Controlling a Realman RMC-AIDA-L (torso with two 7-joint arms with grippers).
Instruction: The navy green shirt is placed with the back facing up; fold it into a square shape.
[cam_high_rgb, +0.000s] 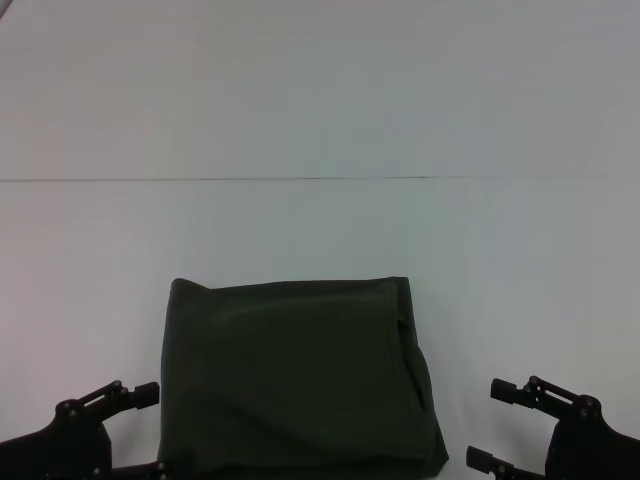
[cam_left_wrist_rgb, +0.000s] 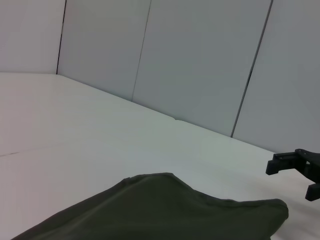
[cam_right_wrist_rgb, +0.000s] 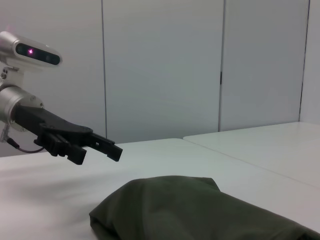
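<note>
Shirt: dark olive, folded into a rough square, bottom centre of head view.
Left gripper: spread wide, empty.
Right gripper: spread wide, empty.

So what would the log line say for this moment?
shirt: folded, roughly square, on table | left pincer: open, beside shirt | right pincer: open, beside shirt

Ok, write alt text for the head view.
A navy green shirt, folded into a rough square, lies on a white table near the robot. The left gripper and right gripper sit open on either side, touching nothing.
</note>
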